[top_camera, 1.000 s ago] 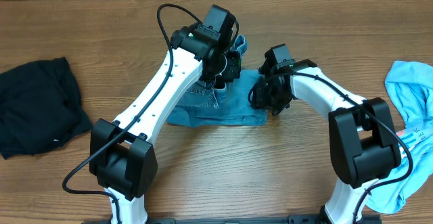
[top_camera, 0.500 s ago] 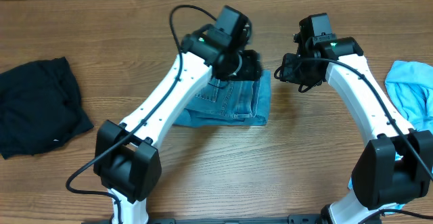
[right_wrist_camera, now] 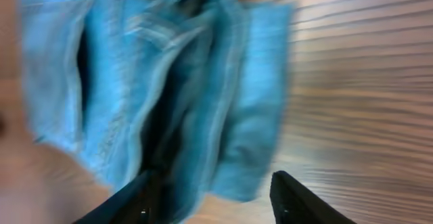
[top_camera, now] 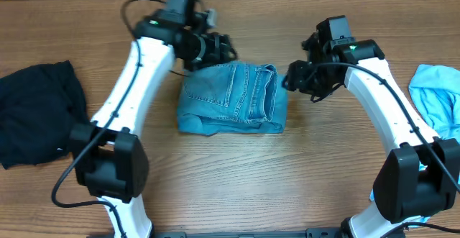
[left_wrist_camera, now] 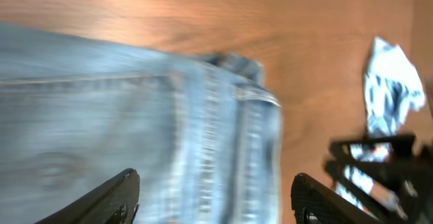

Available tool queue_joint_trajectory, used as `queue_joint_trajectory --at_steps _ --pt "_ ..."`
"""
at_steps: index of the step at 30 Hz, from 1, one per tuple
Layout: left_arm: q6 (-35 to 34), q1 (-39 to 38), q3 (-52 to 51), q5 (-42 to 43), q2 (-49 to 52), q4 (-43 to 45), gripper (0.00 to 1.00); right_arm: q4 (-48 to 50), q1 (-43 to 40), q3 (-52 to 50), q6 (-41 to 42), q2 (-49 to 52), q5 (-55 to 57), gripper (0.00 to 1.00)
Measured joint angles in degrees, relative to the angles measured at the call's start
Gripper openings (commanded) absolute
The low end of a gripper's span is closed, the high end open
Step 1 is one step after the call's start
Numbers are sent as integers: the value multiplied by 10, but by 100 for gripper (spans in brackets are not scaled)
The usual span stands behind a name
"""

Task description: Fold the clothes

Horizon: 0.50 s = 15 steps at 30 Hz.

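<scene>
The light-blue jeans (top_camera: 233, 98) lie folded into a compact bundle at the table's middle, with stitched seams showing on top. My left gripper (top_camera: 224, 49) hovers at their far left corner, open and holding nothing. In the left wrist view the denim (left_wrist_camera: 135, 122) fills the space below the open left gripper (left_wrist_camera: 215, 198). My right gripper (top_camera: 292, 78) sits just off the bundle's right edge, also open. In the right wrist view the right gripper (right_wrist_camera: 213, 200) is over the folded layers (right_wrist_camera: 155, 68), gripping nothing. A black garment (top_camera: 39, 112) lies far left. A sky-blue T-shirt (top_camera: 438, 98) lies far right.
The wooden table (top_camera: 237, 173) stretches bare in front of the jeans. Both arm bases stand at the near edge. A cable loops off the left arm near the far side. The right arm's dark links (left_wrist_camera: 382, 160) show at the right in the left wrist view.
The left gripper let go of the jeans, opened and swung back to the left, uncovering the bundle. The right gripper rose from the bundle's right edge and opened wider.
</scene>
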Motion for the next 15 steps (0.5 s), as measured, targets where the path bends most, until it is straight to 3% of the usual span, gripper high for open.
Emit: queue_joint_trajectory --at_steps 6,10,11,12,13,15 --pt "7 75 0 -106 0 -86 83 17 56 -2 2 3 -56 61" --pt "17 83 0 -144 0 -108 84 54 70 -37 21 23 -47 59" --pt "21 82 0 -148 0 -109 84 64 71 -47 25 37 -47 54" --pt "23 83 0 -150 0 -110 84 71 71 -55 27 49 -47 37" --pt "24 83 0 -152 0 -110 84 73 72 -59 30 61 -47 10" --pt "25 83 0 -154 0 -112 84 80 75 -63 29 71 -54 4"
